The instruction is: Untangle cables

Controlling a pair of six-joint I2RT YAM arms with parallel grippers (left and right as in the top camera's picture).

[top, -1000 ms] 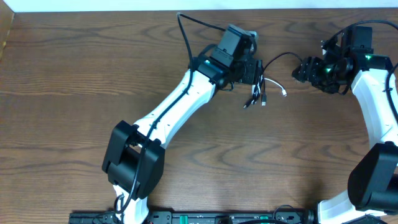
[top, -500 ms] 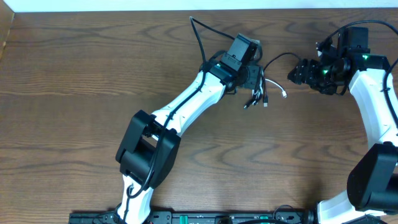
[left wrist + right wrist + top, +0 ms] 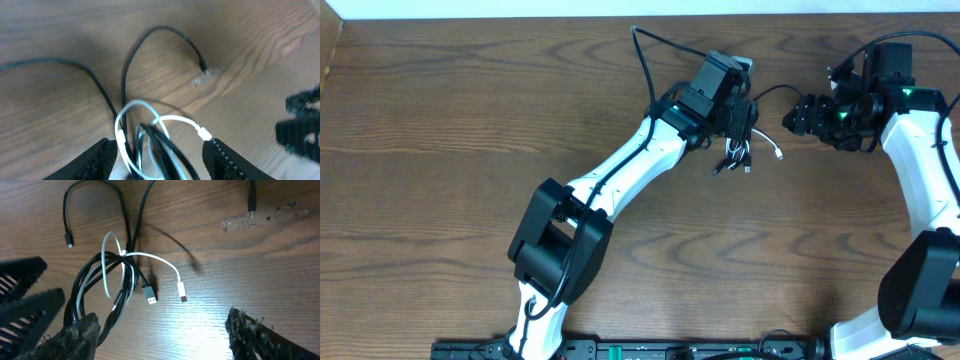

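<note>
Tangled on brown wooden table [image 3: 440, 150], upper centre overhead: thin black cord [image 3: 148, 292], thin white cord [image 3: 180, 287]. Left wrist view: left pincer [image 3: 159, 147] apart, astride tangle. Right wrist view: right pincer [image 3: 162, 317] apart, empty; plug ends clear only here.

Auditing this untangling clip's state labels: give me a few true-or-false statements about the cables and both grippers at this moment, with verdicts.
1. The thin white cord and the thin black cord are wound together in one bundle on the brown wooden table. True.
2. The right gripper is shut on the white cord's small plug. False: its jaws stand open and the plug lies free on the table.
3. The left gripper has one finger on each side of the bundle. True.
4. The two cords lie fully apart from each other. False: they loop through one another.
</note>
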